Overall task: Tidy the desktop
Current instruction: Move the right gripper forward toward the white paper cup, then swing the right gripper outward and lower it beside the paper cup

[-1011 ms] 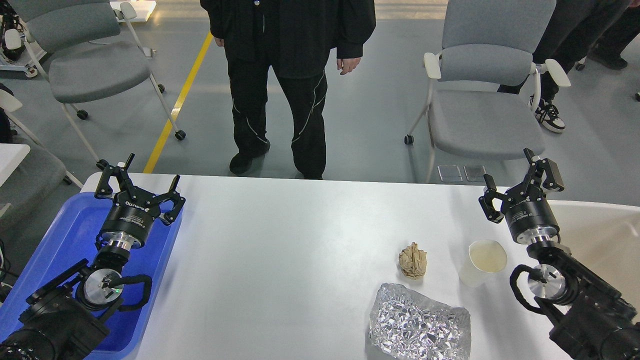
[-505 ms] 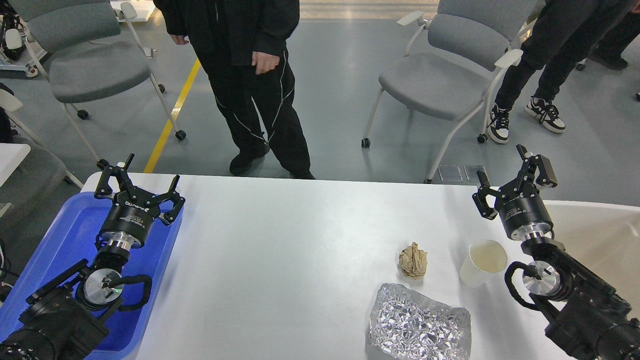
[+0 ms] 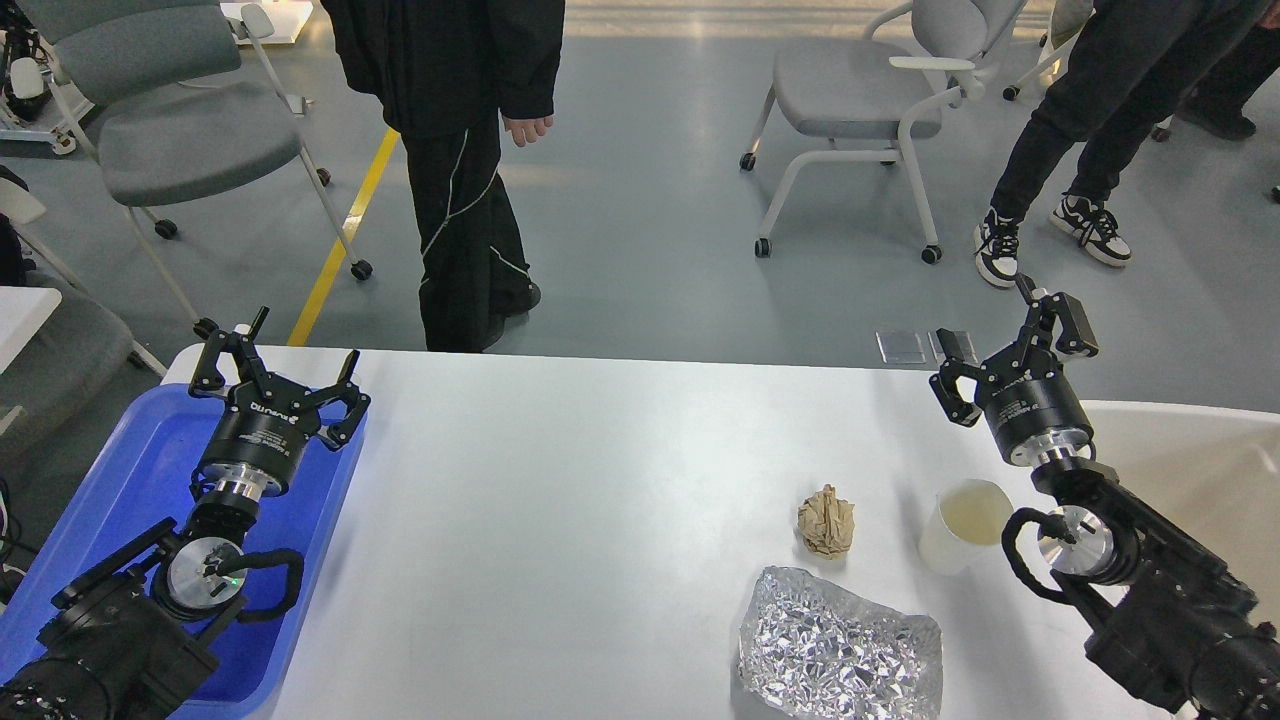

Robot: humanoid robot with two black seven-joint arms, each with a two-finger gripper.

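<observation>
Currently both claws spread wide, empty: left claw [image 3: 276, 378] over blue tray [image 3: 120, 470], right claw [image 3: 1008, 352] above worktop [image 3: 560, 500] edge.

Two black arms with silver wrist rings, looped black cables, and black fingers [image 3: 352, 385] (white lettering on the left wrist).

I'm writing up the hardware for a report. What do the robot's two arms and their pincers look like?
Both arms are black with silver metal rings at the wrists and a looped black cable beside each. The left pincer has two black linkage fingers and white lettering on its round body. The right pincer matches in build.
</observation>
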